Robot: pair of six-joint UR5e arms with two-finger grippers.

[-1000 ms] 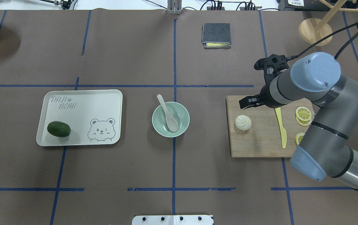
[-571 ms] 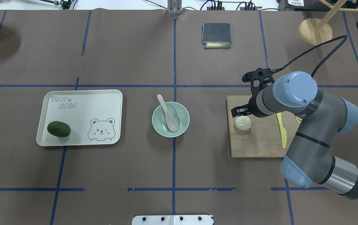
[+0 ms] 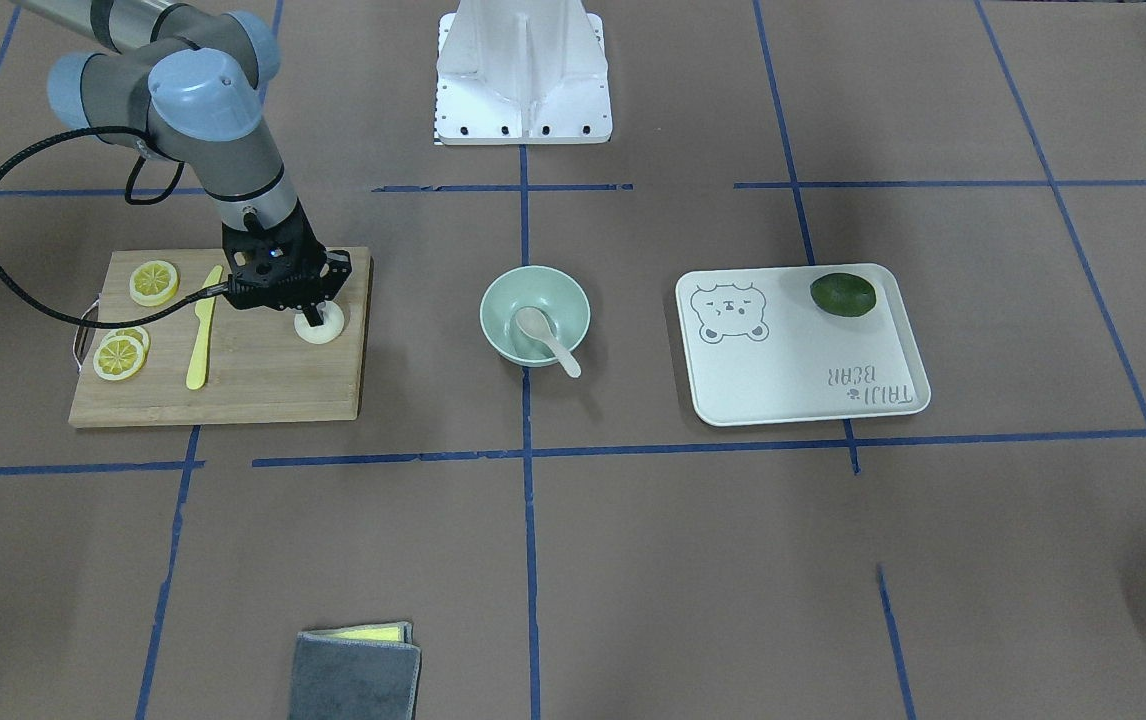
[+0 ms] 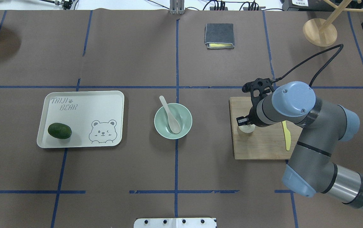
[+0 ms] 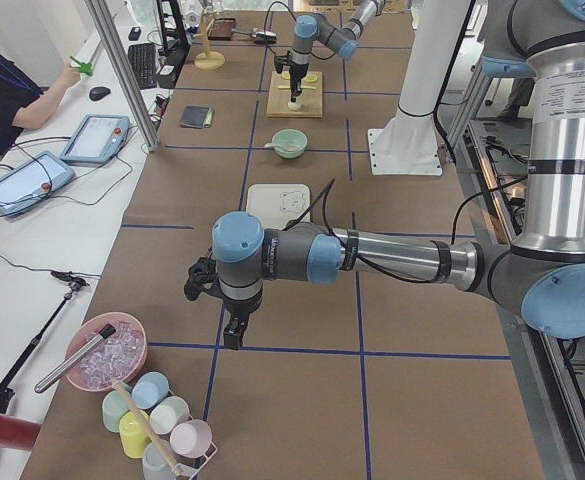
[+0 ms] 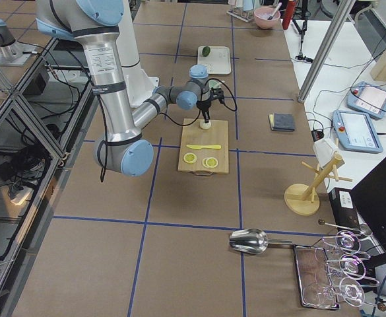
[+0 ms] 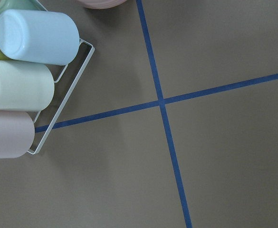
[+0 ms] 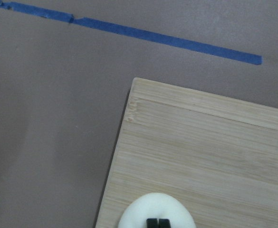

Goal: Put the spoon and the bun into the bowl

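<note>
The white bun (image 4: 247, 129) sits on the left part of the wooden cutting board (image 4: 260, 148). My right gripper (image 4: 243, 122) is down on it. In the right wrist view the two black fingertips (image 8: 153, 223) stand close together on the bun's top (image 8: 134, 216), pinching it. In the front view the gripper (image 3: 313, 316) covers part of the bun. The pale spoon (image 4: 171, 117) lies in the mint-green bowl (image 4: 186, 126), its handle over the far rim. My left gripper (image 5: 234, 330) hangs over bare table far to the left. I cannot tell whether it is open.
A yellow knife (image 4: 286, 137) and lemon slices (image 3: 153, 282) lie on the board. A white tray (image 4: 83, 110) with an avocado (image 4: 60, 130) stands left of the bowl. A grey cloth (image 4: 219, 35) lies at the back. A rack of cups (image 7: 24, 85) is near my left gripper.
My right arm has swung left and down from above the board's back edge onto the bun. The spoon, bowl and tray have not moved.
</note>
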